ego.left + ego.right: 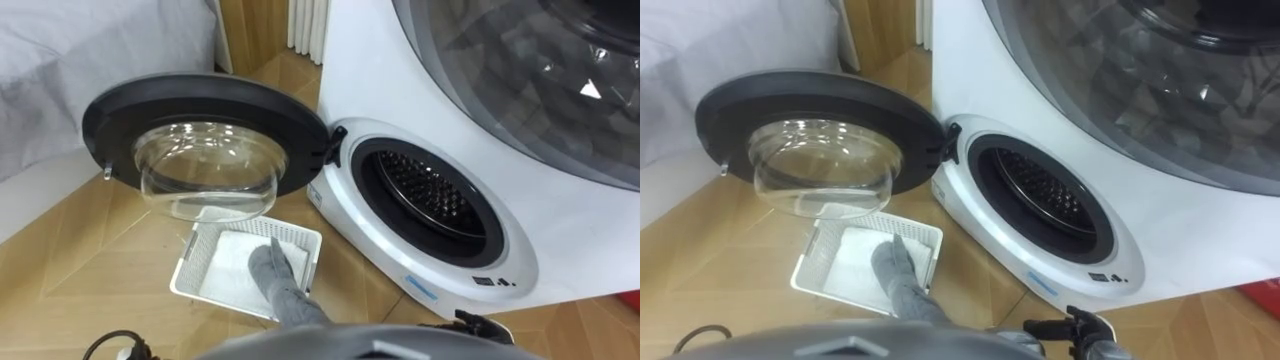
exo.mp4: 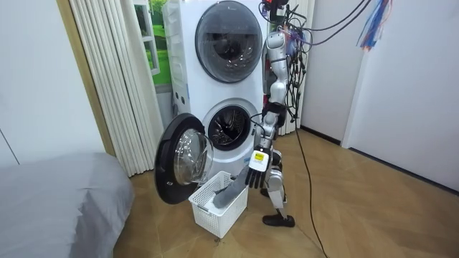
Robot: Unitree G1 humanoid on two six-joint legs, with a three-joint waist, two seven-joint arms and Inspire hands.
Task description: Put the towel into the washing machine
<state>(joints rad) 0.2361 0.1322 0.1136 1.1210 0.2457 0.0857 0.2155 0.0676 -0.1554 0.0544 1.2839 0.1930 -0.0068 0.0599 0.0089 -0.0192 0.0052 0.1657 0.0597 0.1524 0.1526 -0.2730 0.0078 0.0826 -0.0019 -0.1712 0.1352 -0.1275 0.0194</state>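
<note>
- My right hand [image 1: 478, 324] is hanging released, fingers relaxed and gripping nothing. It is hanging low by the front of the washer [image 1: 560, 230], off to one side of the basket [image 1: 192, 268].
- The grey towel [image 1: 282, 288] is lying in the basket on the floor, with one end poking up over the near rim. I am judging that the grasp is not yet begun.
- I am risking a thin pinch. If I am catching only a fold, the towel may be slipping out halfway to the drum [image 1: 432, 192].
- The basket is looking light to me, so pulling the towel across its rim could be dragging or tipping it.
- Something white is lying under the towel. I cannot tell whether it is cloth or the basket's bottom, so I may be scooping up the wrong thing.
- The door [image 1: 205, 135] is standing open right over the basket's far end. Lifting wide could be knocking its glass bowl or swinging it toward the opening.
- The drum's mouth is sitting low, so a trailing end may be hanging over the lip and staying outside.
- Reaching that far down while standing is, I am guessing, putting my balance at risk.
</note>
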